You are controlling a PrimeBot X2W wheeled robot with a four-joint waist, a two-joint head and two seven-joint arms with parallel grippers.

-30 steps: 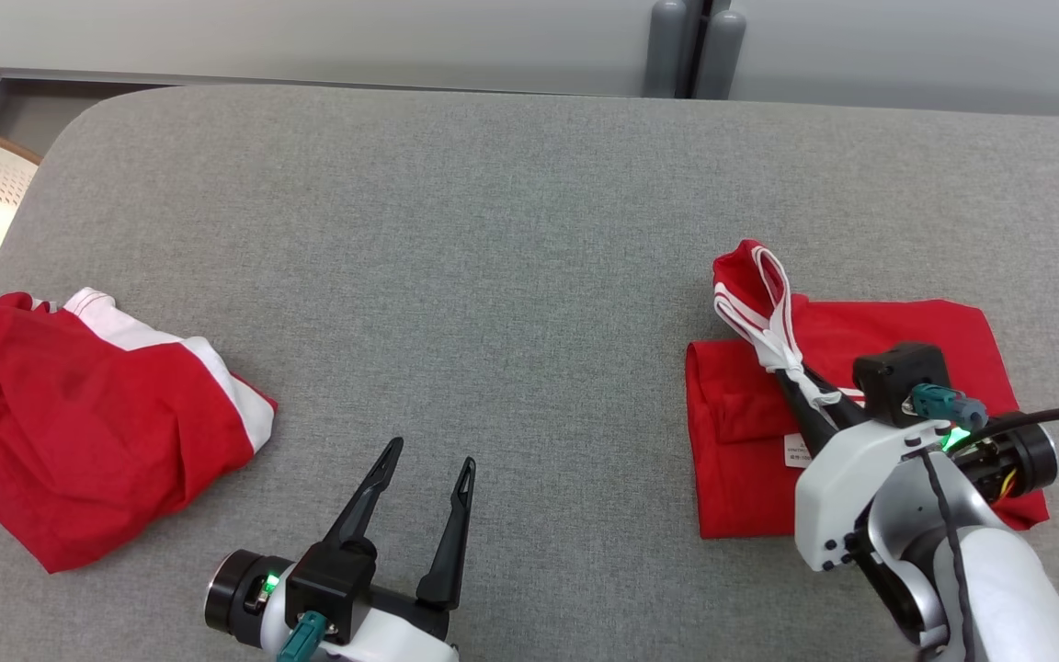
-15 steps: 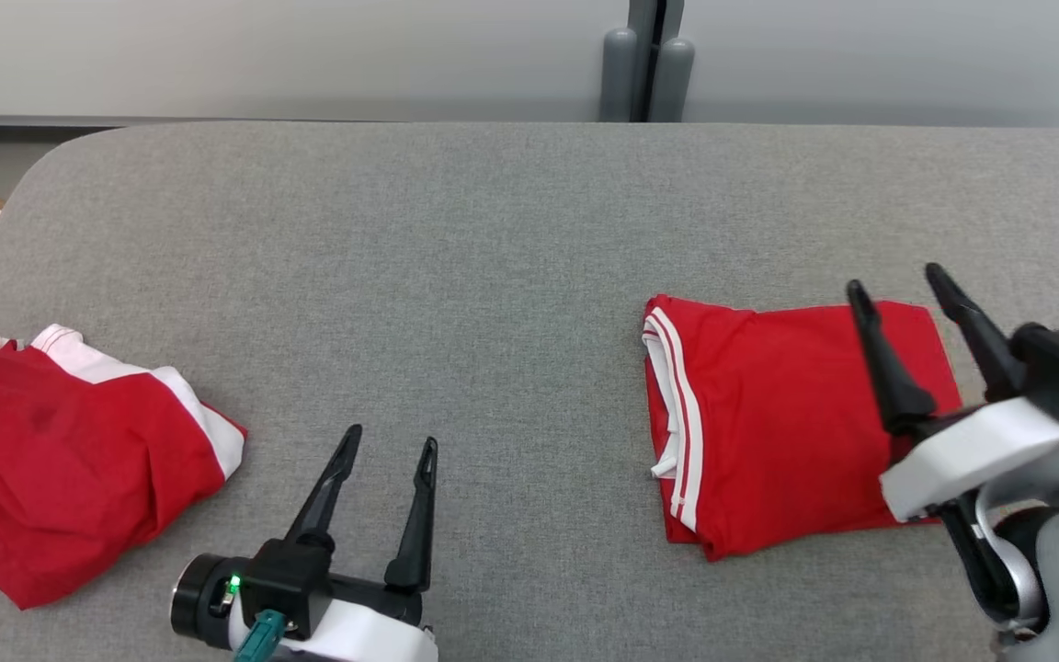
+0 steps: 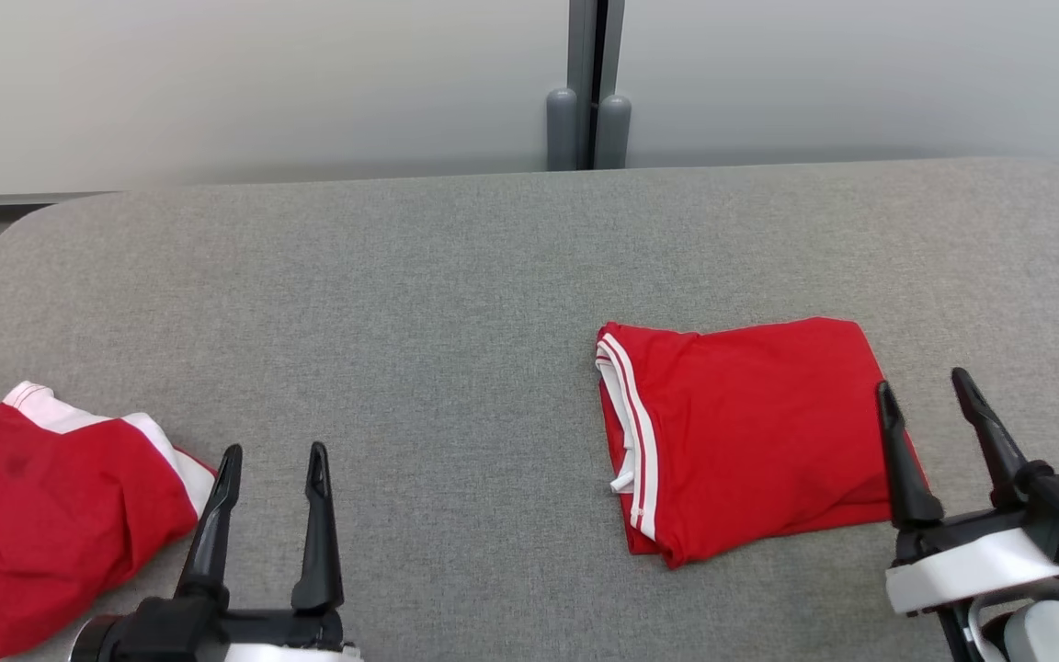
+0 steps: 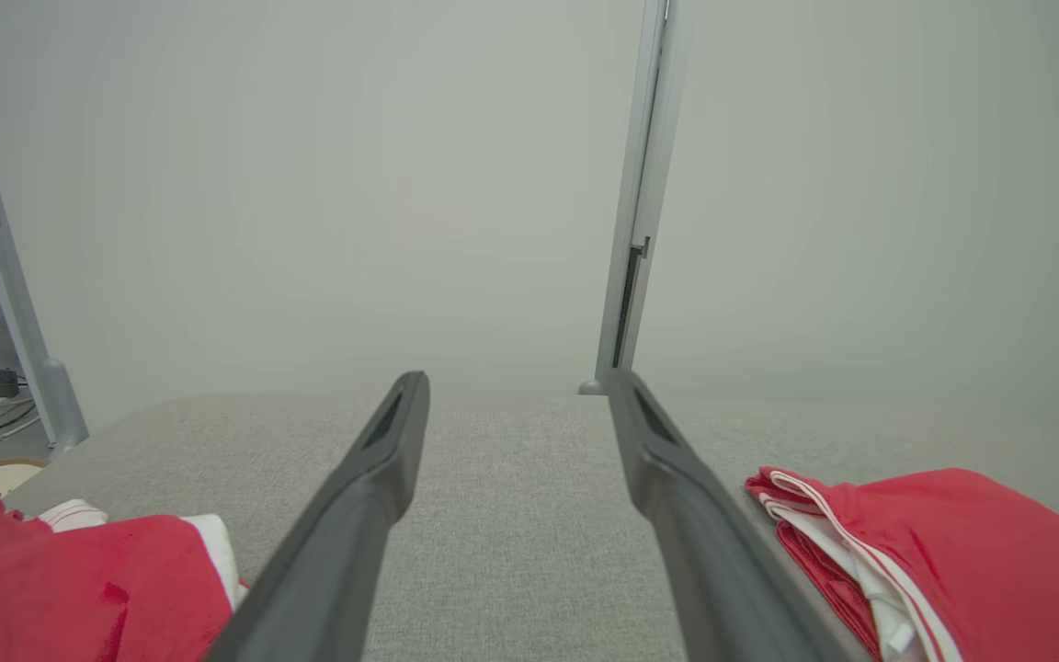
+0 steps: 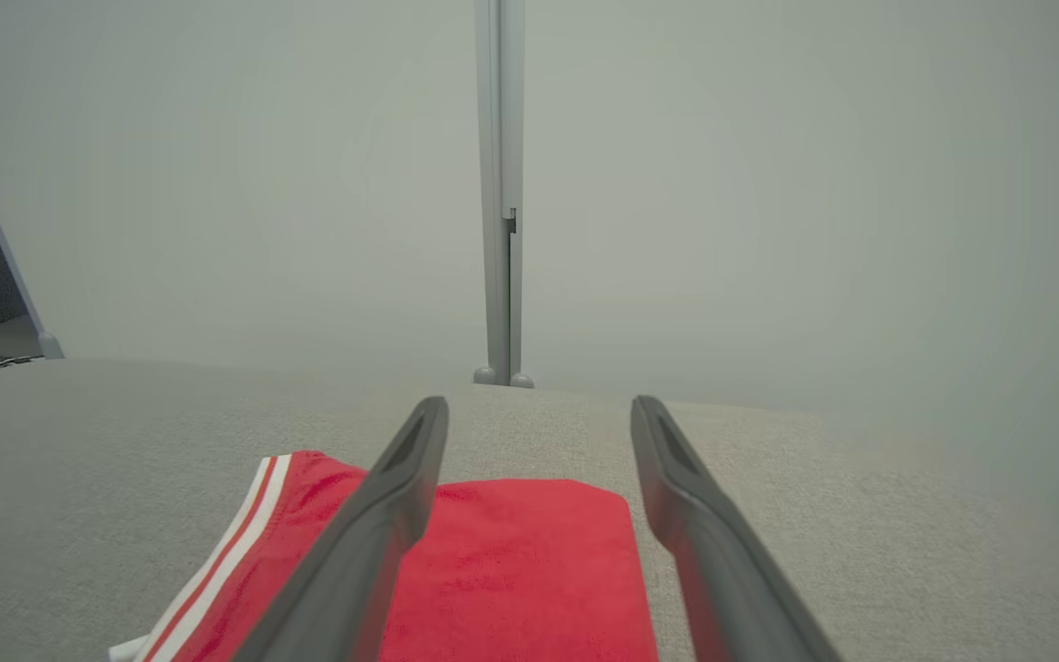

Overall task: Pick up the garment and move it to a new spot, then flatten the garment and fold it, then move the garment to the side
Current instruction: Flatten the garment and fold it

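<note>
Garment [image 3: 750, 423] now lies folded, freed from right claw [image 3: 920, 380]

We see the folded garment [image 3: 750, 432] lying toward the right edge of the worktop [image 3: 419, 303], the crumpled garment [image 3: 33, 515] at its left edge, well apart, and a post [image 3: 587, 110] behind the back edge.

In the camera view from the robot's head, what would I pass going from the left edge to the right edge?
Crumpled red garment → left gripper → folded red garment → right gripper.
</note>
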